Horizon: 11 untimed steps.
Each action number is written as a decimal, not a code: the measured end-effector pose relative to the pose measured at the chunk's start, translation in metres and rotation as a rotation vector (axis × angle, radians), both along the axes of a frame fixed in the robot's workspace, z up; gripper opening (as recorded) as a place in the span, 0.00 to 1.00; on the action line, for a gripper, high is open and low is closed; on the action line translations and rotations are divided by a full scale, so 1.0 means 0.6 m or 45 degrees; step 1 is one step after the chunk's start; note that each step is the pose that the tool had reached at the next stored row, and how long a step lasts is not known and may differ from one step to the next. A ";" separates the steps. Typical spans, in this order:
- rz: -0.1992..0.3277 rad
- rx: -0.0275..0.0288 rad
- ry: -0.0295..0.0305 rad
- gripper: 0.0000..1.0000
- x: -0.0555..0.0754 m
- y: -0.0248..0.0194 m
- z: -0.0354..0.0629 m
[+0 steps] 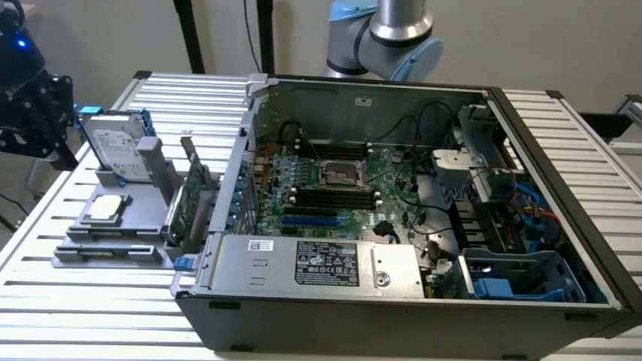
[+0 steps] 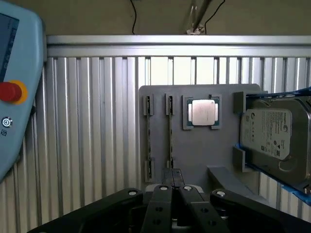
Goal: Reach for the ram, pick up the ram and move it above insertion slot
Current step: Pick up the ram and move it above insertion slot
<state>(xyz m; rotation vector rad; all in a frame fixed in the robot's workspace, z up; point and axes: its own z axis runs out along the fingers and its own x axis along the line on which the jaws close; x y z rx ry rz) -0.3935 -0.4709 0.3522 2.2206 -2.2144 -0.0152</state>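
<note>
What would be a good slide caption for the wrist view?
Looking down on a gray fixture holding a processor chip and a blue-framed hard drive, set on a slatted metal table.

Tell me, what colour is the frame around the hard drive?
Blue; the frame around the hard drive shows best in the wrist view.

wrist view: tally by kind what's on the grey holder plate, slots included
hard drive: 1
cpu chip: 1
long narrow slots: 2
total: 4
</note>
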 end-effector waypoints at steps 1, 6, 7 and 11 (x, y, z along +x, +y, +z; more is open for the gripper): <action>0.006 0.0001 -0.0018 0.11 -0.001 0.0000 0.000; 0.009 -0.0001 -0.0057 0.11 -0.003 -0.0001 0.000; 0.009 0.0000 -0.0059 0.11 -0.003 0.0000 0.000; 0.009 -0.0001 -0.0058 0.12 -0.003 -0.0003 0.000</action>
